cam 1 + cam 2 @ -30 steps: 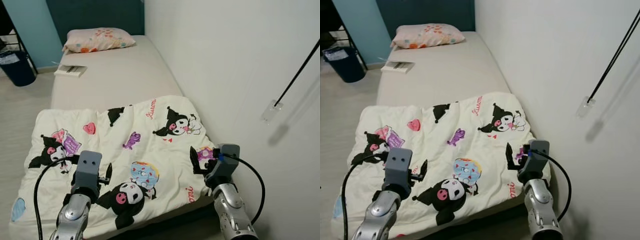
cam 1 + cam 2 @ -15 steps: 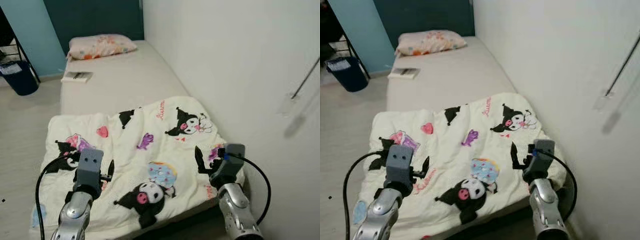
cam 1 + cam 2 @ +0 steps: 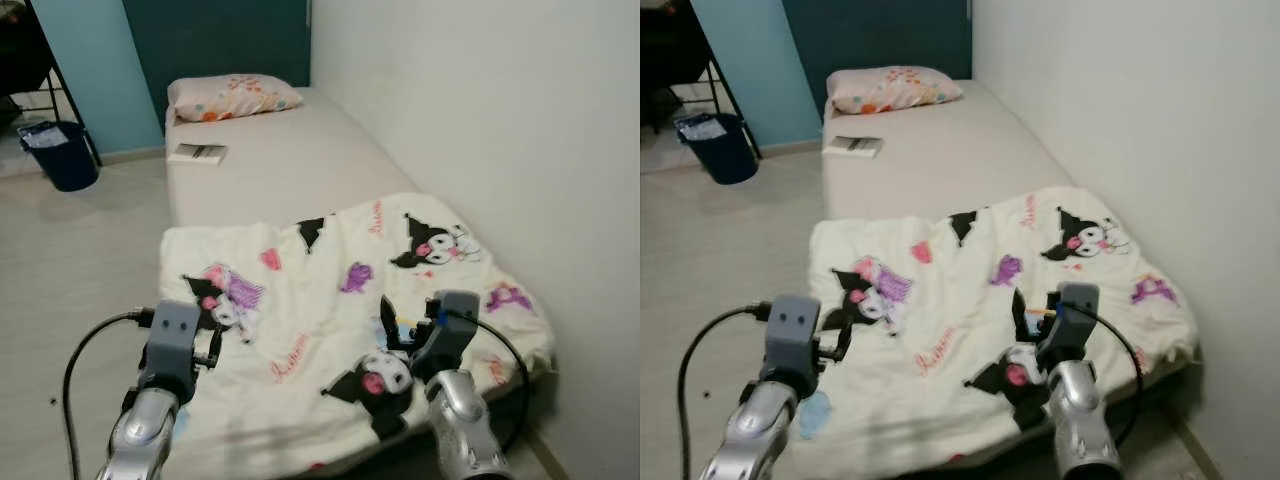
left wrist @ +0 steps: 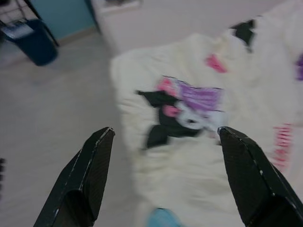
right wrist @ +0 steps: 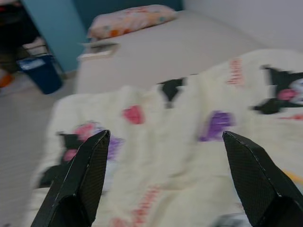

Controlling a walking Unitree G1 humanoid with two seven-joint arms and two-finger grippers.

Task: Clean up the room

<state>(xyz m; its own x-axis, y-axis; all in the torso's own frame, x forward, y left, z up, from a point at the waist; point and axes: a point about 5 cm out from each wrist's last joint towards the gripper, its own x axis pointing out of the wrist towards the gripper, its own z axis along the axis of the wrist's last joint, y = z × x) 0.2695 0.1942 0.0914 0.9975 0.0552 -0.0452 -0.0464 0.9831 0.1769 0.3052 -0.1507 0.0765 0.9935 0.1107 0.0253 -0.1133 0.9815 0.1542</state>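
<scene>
I stand at the foot of the low bed with the beige mattress (image 3: 270,170), which runs along the white wall (image 3: 480,120).

**Item to be handled.** The cream quilt printed with black-and-pink cartoon figures (image 3: 330,300) lies rumpled across the near half of the mattress. Its near-left corner hangs over the mattress edge toward the pale floor (image 3: 80,260). The far half of the mattress is bare.

**Gripper state.**
- My left gripper (image 4: 161,137) is held out above the quilt's left edge. Its fingers are spread wide and hold nothing.
- My right gripper (image 5: 165,142) is held out over the middle of the quilt. Its fingers are likewise spread wide and empty.

**Step in hand.** I judge this to be the approach: I am moving left past the quilt, toward the open floor beside the bed, and no grasp has begun.

**Next move.**
1. Keep moving left toward the bed's left side, both grippers raised and open.
2. Close each on a fold of fabric; the soft material needs a deep pinch.
3. Draw the quilt up toward the pink patterned pillow (image 3: 235,96) at the head.

**Other items.** A white booklet (image 3: 197,153) lies on the mattress just beside the pillow. A dark blue bin (image 3: 60,153) stands on the floor, well apart from the bed.
</scene>
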